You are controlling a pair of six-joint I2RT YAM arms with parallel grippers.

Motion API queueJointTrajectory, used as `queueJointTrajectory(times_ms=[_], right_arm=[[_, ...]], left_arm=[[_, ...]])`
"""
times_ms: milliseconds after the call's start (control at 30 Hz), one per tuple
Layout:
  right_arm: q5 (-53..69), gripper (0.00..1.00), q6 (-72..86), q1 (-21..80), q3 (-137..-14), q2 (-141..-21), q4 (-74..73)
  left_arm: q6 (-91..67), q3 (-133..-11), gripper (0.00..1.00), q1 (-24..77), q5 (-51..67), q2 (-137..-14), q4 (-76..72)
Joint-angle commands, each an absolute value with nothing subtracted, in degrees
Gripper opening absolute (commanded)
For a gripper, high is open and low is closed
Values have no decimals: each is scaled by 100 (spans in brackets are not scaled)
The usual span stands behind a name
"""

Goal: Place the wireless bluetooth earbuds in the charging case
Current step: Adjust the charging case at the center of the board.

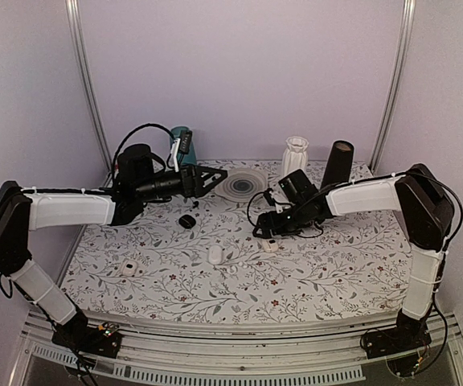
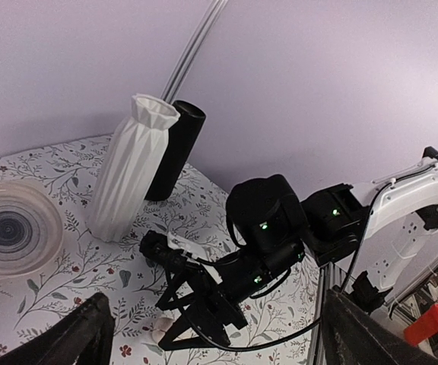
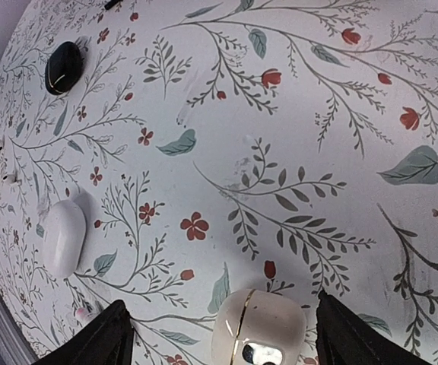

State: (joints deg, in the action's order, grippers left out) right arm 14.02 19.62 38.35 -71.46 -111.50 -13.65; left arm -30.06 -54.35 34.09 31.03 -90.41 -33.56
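Left arm aloft, left pincer (image 1: 213,178) spread, empty; right arm low, right pincer (image 1: 268,233) released, straddling charging case (image 3: 258,323).

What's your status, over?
Left gripper open, raised. Right gripper open, over cream case. Earbuds too small to make out. Nothing blocking case.

Robot lab test booth. Plain lavender walls (image 1: 239,72), aluminium frame posts (image 1: 85,80), floral-covered table (image 1: 336,265); left arm (image 1: 63,209) and right arm (image 1: 368,195) bolted to metal rail (image 1: 239,328) at near edge.
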Motion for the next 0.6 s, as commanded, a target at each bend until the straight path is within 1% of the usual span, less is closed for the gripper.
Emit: queueJointTrajectory(times_ms=[0, 267, 567], right_arm=[[1705, 83, 1723, 3823, -7398, -11443, -1179], [2129, 83, 1451, 3830, -7693, -11742, -1039], [2677, 83, 1270, 3833, -7500, -11733, -1148]], left_arm=[[-2998, -5479, 95, 3336, 3149, -8941, -3450], [-2950, -5481, 95, 3331, 3155, -8913, -3403], [-3001, -5432, 95, 3331, 3164, -8917, -3463]])
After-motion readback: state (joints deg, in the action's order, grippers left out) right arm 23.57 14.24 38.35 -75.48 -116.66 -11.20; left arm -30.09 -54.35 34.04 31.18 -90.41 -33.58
